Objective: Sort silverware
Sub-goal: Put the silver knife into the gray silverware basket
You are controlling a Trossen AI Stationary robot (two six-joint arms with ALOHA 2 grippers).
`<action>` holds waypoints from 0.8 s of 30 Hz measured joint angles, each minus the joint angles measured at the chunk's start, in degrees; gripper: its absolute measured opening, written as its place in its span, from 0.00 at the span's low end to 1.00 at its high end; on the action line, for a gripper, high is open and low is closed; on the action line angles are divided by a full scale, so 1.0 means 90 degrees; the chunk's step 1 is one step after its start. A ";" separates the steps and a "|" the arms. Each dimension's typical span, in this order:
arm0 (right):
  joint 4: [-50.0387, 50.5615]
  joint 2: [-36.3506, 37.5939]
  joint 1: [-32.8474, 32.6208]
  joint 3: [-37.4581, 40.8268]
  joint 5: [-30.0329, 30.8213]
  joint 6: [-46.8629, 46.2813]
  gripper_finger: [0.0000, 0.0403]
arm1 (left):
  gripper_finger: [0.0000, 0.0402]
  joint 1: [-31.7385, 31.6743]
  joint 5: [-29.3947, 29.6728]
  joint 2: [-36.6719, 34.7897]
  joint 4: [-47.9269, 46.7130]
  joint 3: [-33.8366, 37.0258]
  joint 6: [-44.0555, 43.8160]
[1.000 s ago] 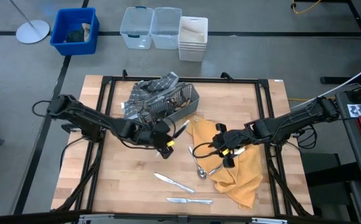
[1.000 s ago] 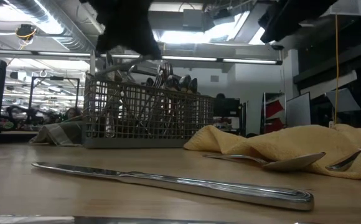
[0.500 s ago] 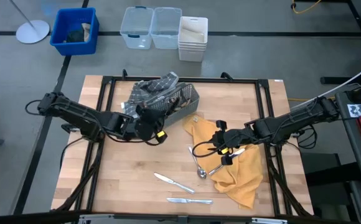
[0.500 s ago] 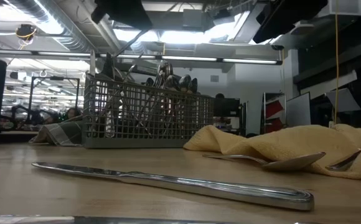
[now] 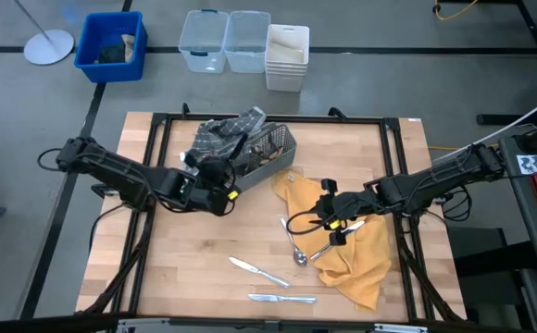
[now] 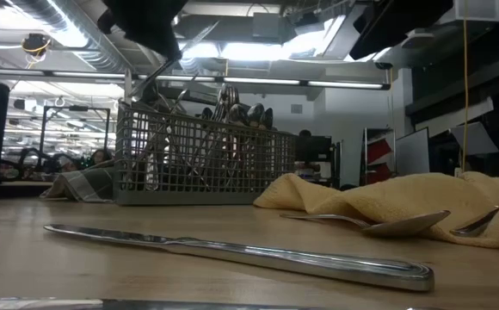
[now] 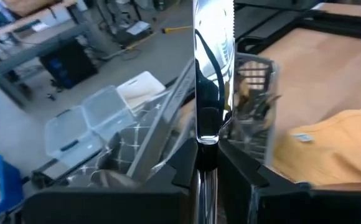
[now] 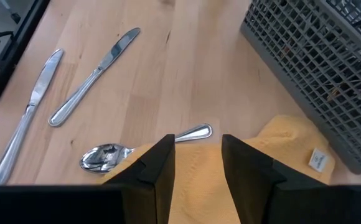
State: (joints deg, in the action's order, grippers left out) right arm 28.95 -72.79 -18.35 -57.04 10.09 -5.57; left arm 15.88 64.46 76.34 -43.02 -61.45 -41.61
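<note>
My left gripper (image 5: 222, 188) (image 7: 206, 155) hangs by the near left end of the grey wire-mesh caddy (image 5: 261, 151) (image 6: 202, 164), shut on a silver knife (image 7: 213, 68). The caddy holds several upright pieces of silverware. My right gripper (image 5: 330, 225) (image 8: 196, 163) is open above the yellow cloth (image 5: 347, 254), with nothing between its fingers. Two knives (image 5: 257, 271) (image 5: 281, 298) lie flat on the wood near the front edge. A spoon (image 5: 297, 252) (image 8: 106, 155) lies at the cloth's edge and another piece (image 5: 320, 251) rests on the cloth. My left gripper pinches the knife between its two fingers at the foot of the blade (image 7: 206, 142). The handle is visible between them. The serrated blade sticks out past the fingertips, in line with the fingers, toward the caddy and the table's far edge. The knife is lifted clear.
A checked grey cloth (image 5: 215, 137) lies at the caddy's left end. Beyond the far edge stand a blue bin (image 5: 111, 44), two clear bins (image 5: 224, 39) and a white one (image 5: 287, 55). A black frame (image 5: 157, 125) borders the tabletop. Bare wood lies at the near left (image 5: 176, 268).
My left gripper has carried the knife from the middle of the table toward the left and far edges, rising a little, up to the caddy's near left end. It has turned, so the blade now points toward the far edge instead of toward the right edge.
</note>
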 joint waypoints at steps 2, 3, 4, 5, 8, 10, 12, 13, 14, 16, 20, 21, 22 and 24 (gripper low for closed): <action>-0.0002 0.0000 0.0000 0.0000 0.0000 0.0033 0.33 | 0.09 0.0000 0.0124 0.0002 0.0038 0.0141 -0.0163; -0.0002 0.0000 0.0000 0.0000 0.0000 0.0034 0.33 | 0.09 0.0000 0.0170 0.0002 0.0052 0.0230 -0.0286; -0.0004 0.0000 0.0000 0.0000 0.0000 0.0035 0.33 | 0.09 -0.0002 0.0190 0.0002 0.0046 0.0328 -0.0460; -0.0005 0.0000 0.0000 0.0000 0.0000 0.0035 0.33 | 0.09 -0.0001 0.0207 0.0002 0.0050 0.0426 -0.0637; -0.0005 0.0000 0.0000 0.0000 0.0000 0.0035 0.33 | 0.09 0.0051 0.0381 -0.0002 0.0106 0.0713 -0.1167; -0.0005 0.0000 0.0000 0.0000 0.0000 0.0035 0.33 | 0.09 0.0113 0.0531 -0.0005 0.0113 0.0867 -0.1526; -0.0005 0.0000 0.0000 0.0000 0.0000 0.0037 0.33 | 0.10 0.0177 0.0622 -0.0005 0.0125 0.1001 -0.1801; -0.0005 -0.0001 0.0000 0.0000 0.0000 0.0037 0.33 | 0.10 0.0217 0.0669 -0.0005 0.0139 0.1065 -0.1895; -0.0004 -0.0002 0.0000 0.0000 0.0000 0.0037 0.33 | 0.09 0.0255 0.0666 0.0000 0.0177 0.1129 -0.1930; -0.0006 -0.0002 0.0000 0.0000 0.0000 0.0037 0.33 | 0.09 0.0335 0.0653 0.0019 0.0210 0.1250 -0.1948; -0.0012 -0.0005 0.0000 0.0000 0.0000 0.0037 0.33 | 0.09 0.0372 0.0728 0.0005 0.0296 0.1316 -0.1948; -0.0012 -0.0005 0.0000 0.0000 0.0000 0.0037 0.33 | 0.09 0.0372 0.0753 0.0009 0.0312 0.1316 -0.1909; -0.0012 -0.0005 0.0000 0.0000 0.0000 0.0037 0.33 | 0.09 0.0360 0.0827 0.0009 0.0325 0.1316 -0.1844; -0.0015 -0.0005 0.0000 0.0000 0.0000 0.0036 0.33 | 0.09 0.0347 0.0991 0.0004 0.0371 0.1316 -0.1817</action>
State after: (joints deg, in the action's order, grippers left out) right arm 28.82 -72.84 -18.35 -57.04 10.09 -5.25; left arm 19.00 73.38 76.38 -39.68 -49.60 -57.96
